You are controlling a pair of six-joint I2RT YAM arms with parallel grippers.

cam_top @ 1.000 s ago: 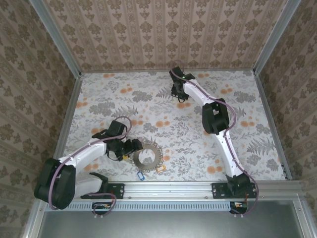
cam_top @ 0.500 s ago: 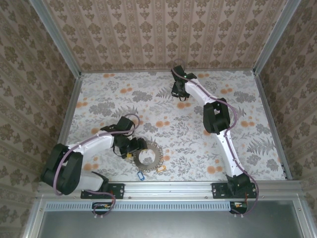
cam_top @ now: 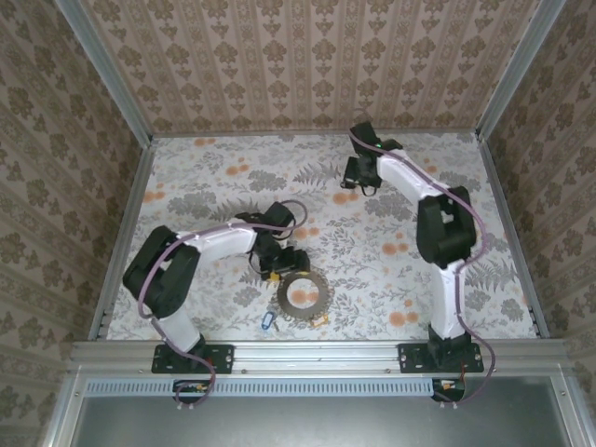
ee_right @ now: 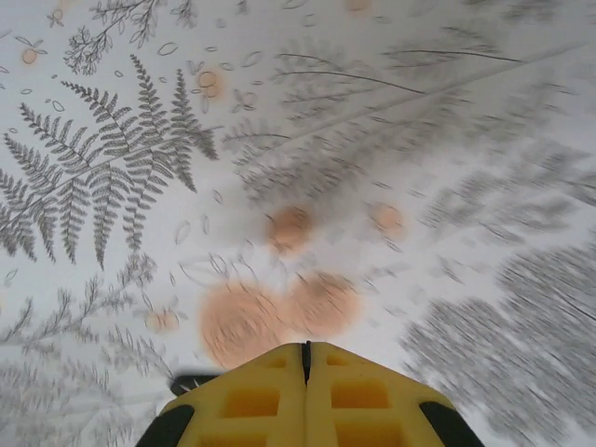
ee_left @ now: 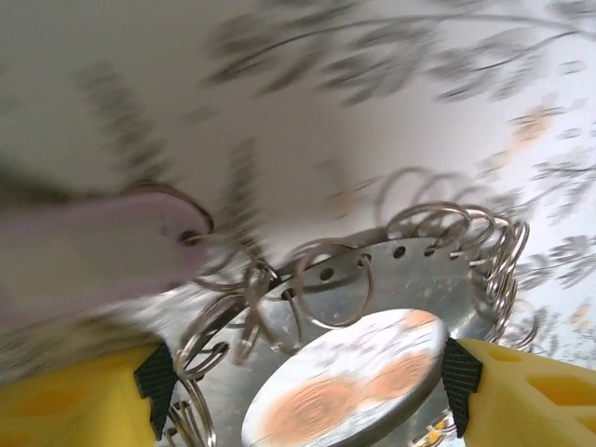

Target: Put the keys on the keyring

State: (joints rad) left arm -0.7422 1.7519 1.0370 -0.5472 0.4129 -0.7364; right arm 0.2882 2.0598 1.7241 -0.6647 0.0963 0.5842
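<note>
The left hand is wide open – its yellow fingers stand either side of the keyring, not squeezing it. The keyring lies flat near the front of the desk, a blue clip and yellow tag just beside it. A blurry pink tag hides its left side. The right hand, far back, is shut tight – on something dark.

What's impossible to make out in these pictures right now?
- Right wrist view: dark bit under the shut right end effector, half hidden by its fingers; key or not, unclear.
- Left wrist view: motion blur; the keyring's left side is unclear.
</note>
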